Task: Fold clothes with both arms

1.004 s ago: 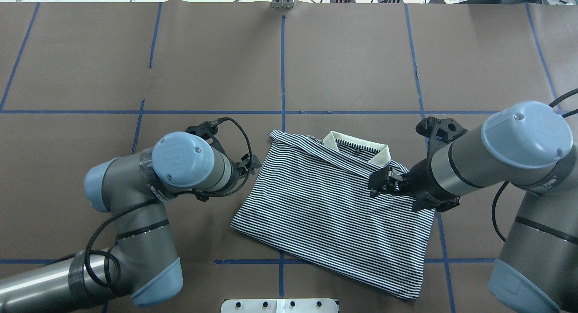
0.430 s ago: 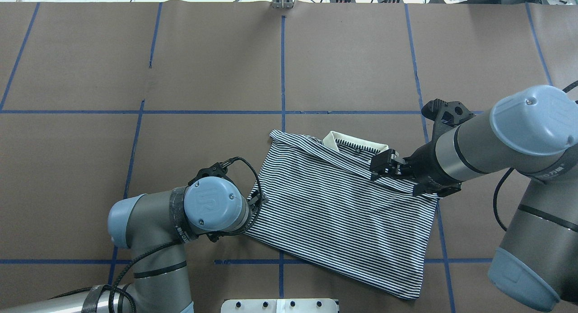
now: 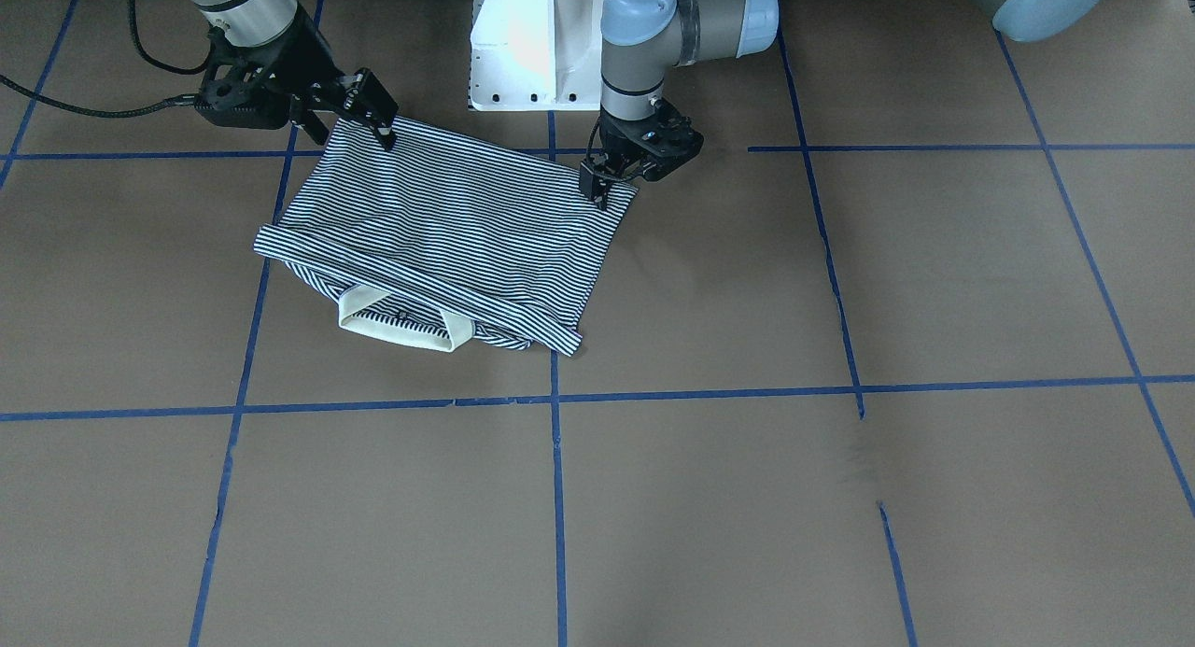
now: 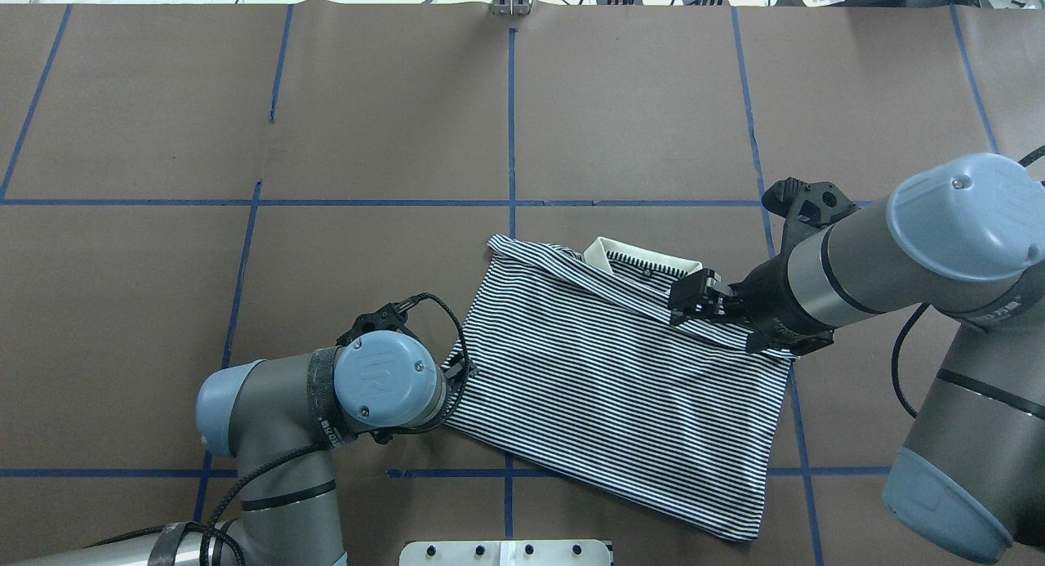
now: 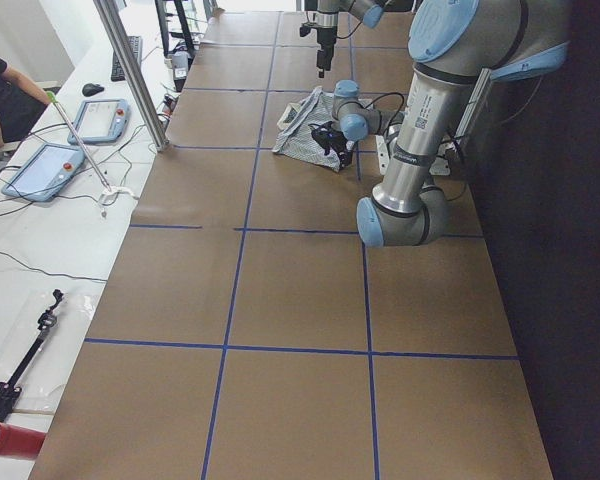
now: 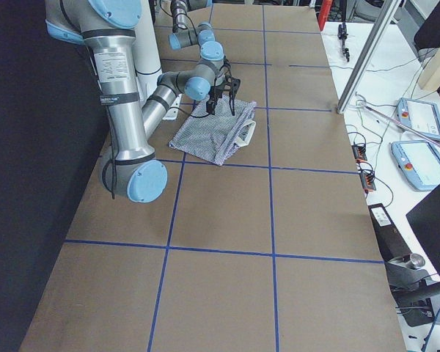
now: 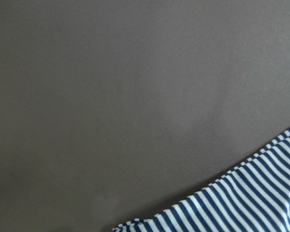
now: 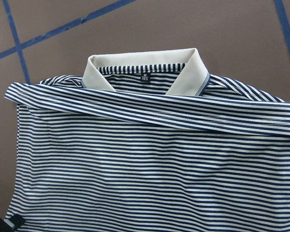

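Thin navy-and-white striped polo shirt with cream collar (image 4: pixel 604 386) lies folded on the brown paper-covered counter (image 4: pixel 367 125). The left pincer (image 3: pixel 598 188) is down at the shirt's near corner. The right pincer (image 4: pixel 692 301) hangs over the shirt's right side. The right one's apart, not clamped. Can't tell if the left one's apart or clamped.

There is one striped shirt (image 4: pixel 620 386). There are two robot arms, the left arm (image 4: pixel 269 390) and the right arm (image 4: pixel 857 264). Two grippers, the left gripper (image 3: pixel 598 189) and the right gripper (image 4: pixel 684 306). One white base (image 3: pixel 523 59). Two tablets, a far tablet (image 5: pixel 102 118) and a near tablet (image 5: pixel 42 172).
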Robot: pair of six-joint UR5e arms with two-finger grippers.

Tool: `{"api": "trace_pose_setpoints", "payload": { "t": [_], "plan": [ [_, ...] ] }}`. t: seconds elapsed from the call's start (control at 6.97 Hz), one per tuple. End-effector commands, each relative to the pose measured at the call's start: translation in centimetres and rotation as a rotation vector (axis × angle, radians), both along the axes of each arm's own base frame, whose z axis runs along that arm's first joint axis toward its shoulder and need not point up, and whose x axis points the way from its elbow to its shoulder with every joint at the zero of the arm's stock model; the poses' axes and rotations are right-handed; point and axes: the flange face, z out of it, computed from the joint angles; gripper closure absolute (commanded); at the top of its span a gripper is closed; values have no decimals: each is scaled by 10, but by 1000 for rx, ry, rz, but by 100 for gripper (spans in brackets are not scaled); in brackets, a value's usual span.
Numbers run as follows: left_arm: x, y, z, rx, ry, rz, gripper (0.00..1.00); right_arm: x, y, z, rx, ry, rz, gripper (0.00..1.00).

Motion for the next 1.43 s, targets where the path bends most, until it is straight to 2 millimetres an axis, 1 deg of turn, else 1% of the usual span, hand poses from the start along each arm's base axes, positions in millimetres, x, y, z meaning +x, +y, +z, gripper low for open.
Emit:
{"api": "trace_pose_setpoints", "payload": {
  "t": [0.0, 0.14, 0.43, 0.57, 0.72, 0.86, 1.0, 1.15, 1.29],
  "plan": [
    [1, 5, -1, -4, 3, 2, 83, 1, -1, 0, 0, 0, 3, 0],
    [1, 7, -4, 0, 8, 7, 100, 4, -2, -1, 1, -3, 7, 0],
    [1, 7, -1, 4, 1, 15, 100, 6, -3, -2, 2, -5, 12, 0],
    [-1, 6, -4, 4, 1, 14, 100, 6, -5, 0, 1, -1, 15, 0],
    [-12, -3, -4, 4, -9, -1, 100, 6, -5, 0, 1, -1, 16, 0],
    [-27, -25, -5, 13, -20, -29, 100, 6, -5, 0, 1, -1, 16, 0],
    [-41, -53, -4, 30, -29, -57, 100, 6, -6, 2, -2, 5, 18, 0],
    [-57, -90, 8, 42, -59, -112, 100, 6, -7, 7, -3, 15, 26, 0],
    [-64, -113, 13, 111, -97, -127, 100, 6, -8, 8, -4, 18, 28, 0]
  ]
}}
